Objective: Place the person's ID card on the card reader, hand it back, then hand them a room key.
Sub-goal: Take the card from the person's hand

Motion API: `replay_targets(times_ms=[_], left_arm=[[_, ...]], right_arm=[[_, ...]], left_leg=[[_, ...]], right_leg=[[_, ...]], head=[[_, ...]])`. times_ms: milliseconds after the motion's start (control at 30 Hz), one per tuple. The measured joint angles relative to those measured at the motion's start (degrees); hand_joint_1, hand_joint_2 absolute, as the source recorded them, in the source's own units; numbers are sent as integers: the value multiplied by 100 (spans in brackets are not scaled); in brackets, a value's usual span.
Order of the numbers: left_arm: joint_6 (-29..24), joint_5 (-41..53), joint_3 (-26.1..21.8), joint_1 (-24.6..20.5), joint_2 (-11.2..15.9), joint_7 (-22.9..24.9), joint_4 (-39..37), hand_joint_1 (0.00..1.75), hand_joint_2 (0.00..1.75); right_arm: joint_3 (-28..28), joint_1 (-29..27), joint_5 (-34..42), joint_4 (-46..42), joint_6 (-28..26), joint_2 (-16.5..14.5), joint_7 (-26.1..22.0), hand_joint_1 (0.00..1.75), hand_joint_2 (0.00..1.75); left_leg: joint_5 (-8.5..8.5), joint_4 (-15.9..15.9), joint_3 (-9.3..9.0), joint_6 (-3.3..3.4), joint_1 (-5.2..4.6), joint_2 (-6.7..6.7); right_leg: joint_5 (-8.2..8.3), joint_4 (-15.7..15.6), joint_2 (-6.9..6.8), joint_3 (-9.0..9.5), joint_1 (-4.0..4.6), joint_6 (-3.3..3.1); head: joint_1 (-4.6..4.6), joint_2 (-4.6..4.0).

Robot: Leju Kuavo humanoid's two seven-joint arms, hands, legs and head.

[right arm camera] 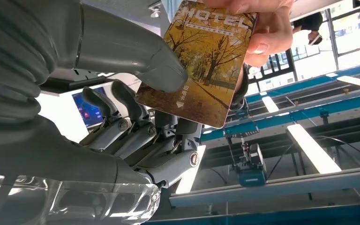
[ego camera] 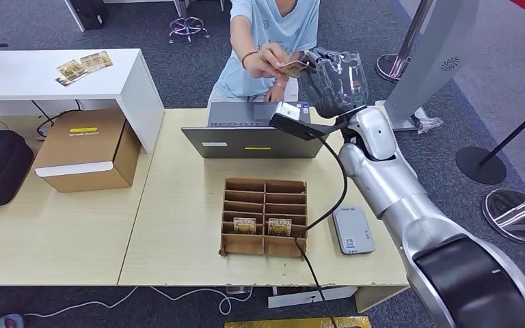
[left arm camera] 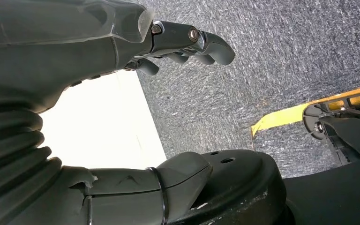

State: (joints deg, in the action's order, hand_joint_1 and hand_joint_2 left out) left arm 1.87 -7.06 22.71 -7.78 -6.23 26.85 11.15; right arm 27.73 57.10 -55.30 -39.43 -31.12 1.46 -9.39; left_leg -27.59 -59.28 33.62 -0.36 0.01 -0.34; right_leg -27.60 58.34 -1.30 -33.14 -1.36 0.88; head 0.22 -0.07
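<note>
Sharing one room key [right arm camera: 201, 65], seemingly.

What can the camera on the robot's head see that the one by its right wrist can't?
The head view takes in the desk: a laptop, a cardboard organizer with two cards in it, a grey card reader and a cardboard box. The right wrist view alone shows the card's autumn-tree print, its lettering and ceiling lights. Both show the right hand pinching the key card, with the person's hand holding its other end.
</note>
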Motion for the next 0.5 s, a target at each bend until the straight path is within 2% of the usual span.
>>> replay_targets(times_ms=[500], left_arm=[[2,-93,0,-11,0,68,-16,0,175]], right_arm=[[-408,68,512,221,-70,1,-151,175,175]], left_leg=[[0,-1,0,-1,0,0]], right_leg=[[1,-3,0,-1,0,1]], head=[[0,0]])
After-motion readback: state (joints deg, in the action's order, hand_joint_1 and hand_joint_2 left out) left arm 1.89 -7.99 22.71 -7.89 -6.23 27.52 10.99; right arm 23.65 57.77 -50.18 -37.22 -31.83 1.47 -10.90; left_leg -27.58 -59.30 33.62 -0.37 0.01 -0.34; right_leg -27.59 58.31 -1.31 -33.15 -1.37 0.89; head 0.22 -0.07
